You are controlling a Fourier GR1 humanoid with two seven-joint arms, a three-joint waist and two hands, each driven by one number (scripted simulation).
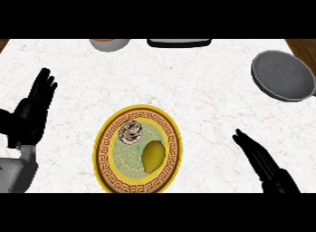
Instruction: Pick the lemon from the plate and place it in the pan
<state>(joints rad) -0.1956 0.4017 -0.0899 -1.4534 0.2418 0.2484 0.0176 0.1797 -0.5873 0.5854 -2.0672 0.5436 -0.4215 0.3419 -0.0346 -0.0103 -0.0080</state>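
A: Where was the lemon [153, 155]?
B: On the gold-rimmed plate [105, 136], right of centre, beside a small speckled object [131, 132]. Long axis up and down the view.
A: Nearer hand?
B: Right hand [257, 156], just right of the plate, fingers straight, holding nothing. Lemon to its left.
A: Left hand [30, 111]?
B: Left of the plate, open, resting.
A: Pan [284, 74]?
B: Far up and right of the plate.

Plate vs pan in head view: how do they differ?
The plate is yellow with a patterned rim; the pan is plain grey. The plate holds the lemon and a small speckled item; the pan holds nothing. The plate sits near the front centre, the pan far right. Both are round and rest on the white counter.
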